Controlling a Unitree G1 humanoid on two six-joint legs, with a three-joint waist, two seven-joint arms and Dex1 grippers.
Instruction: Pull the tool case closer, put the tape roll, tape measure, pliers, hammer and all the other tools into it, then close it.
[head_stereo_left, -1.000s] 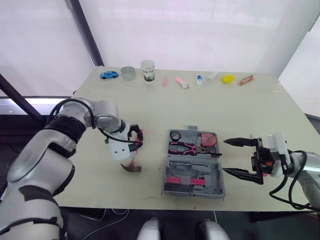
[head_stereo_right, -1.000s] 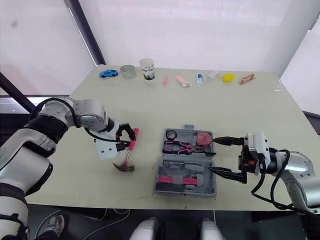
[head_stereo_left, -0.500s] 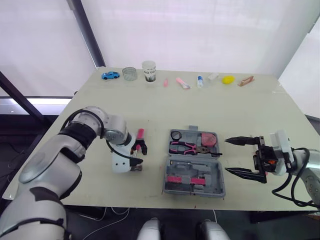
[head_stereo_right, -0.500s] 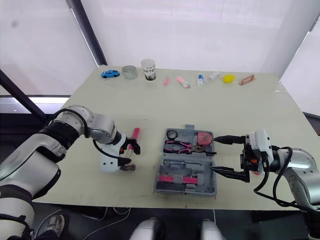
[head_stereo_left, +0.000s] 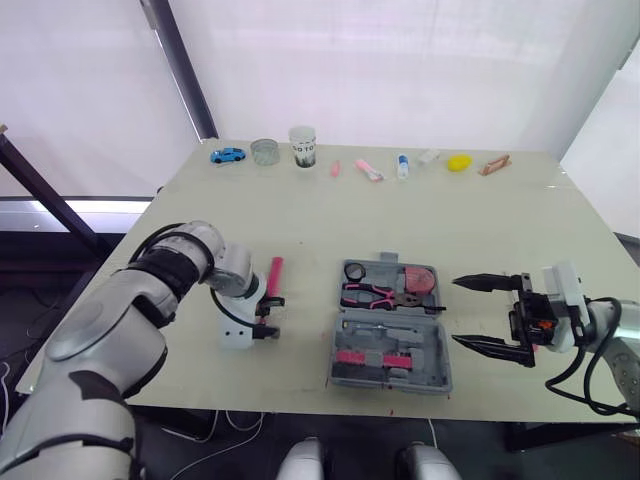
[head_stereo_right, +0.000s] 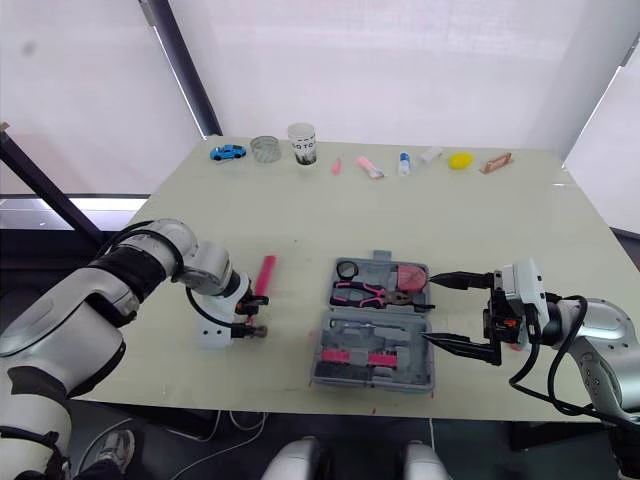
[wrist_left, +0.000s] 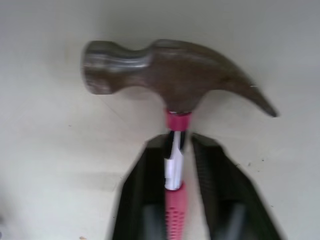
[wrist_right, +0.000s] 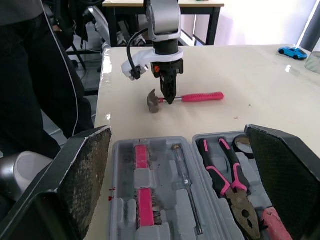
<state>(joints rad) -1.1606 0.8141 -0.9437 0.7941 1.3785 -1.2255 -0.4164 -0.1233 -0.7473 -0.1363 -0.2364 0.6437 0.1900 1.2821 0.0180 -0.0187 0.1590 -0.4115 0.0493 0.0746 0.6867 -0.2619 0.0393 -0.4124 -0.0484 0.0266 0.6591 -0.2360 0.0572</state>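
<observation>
Pinches the hammer (wrist_left: 170, 75) at its neck with the left gripper (wrist_left: 176, 145), wrist pointing down, on the table (head_stereo_left: 330, 215) left of the open tool case (head_stereo_left: 388, 340). Holds the right gripper (head_stereo_left: 456, 312) spread wide just right of the case, fingers aimed at it.

Bench (head_stereo_left: 500, 230): pale top.
Centre: open tool case (head_stereo_left: 435, 365); hammer (head_stereo_left: 273, 275) lying left of it.
Far edge: toy car (head_stereo_left: 227, 155), cup (head_stereo_left: 302, 146).
</observation>
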